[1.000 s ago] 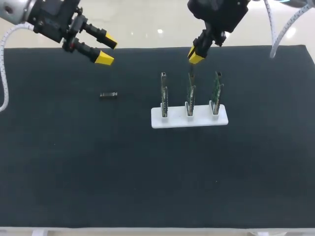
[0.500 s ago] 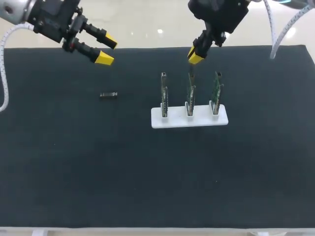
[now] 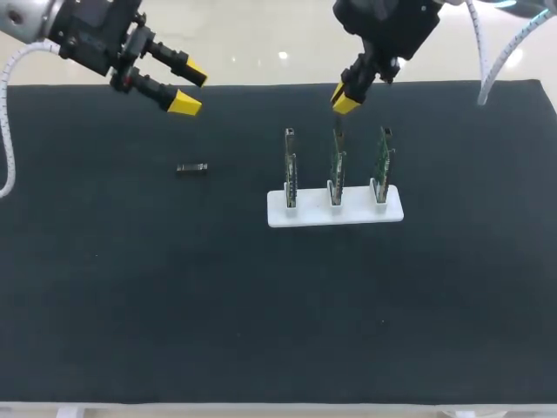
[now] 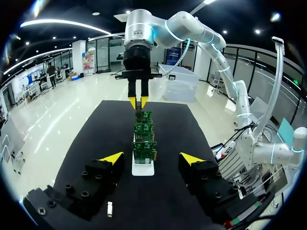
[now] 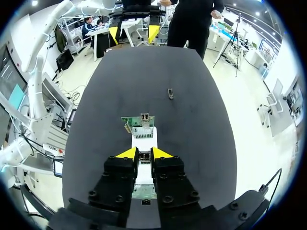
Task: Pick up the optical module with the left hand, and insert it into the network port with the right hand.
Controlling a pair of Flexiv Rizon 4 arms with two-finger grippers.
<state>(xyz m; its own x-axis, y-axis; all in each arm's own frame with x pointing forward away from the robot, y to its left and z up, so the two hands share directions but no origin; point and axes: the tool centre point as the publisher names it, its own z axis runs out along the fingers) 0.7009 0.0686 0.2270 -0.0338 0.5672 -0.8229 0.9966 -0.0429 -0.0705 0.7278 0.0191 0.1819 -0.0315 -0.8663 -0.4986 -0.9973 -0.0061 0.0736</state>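
black cloth [image 3: 130,305] over the table. white base [image 3: 335,212] stood on it, three green boards [image 3: 336,161] upright in its slots. optical module [image 3: 191,167] lay flat, well apart from the base on its left, untouched. left gripper [image 3: 190,90] hung farther out from the base than the module, raised, fingers spread wide, empty. right gripper [image 3: 345,97] sat just above the base's middle board, fingers pressed near together on a second optical module. pickup of the module on the cloth not begun, by my reading. to do it well: bring the left gripper over the module, turn the fingers across its narrow width, pinch the long flanks near one end, leave the other end free for the right gripper.
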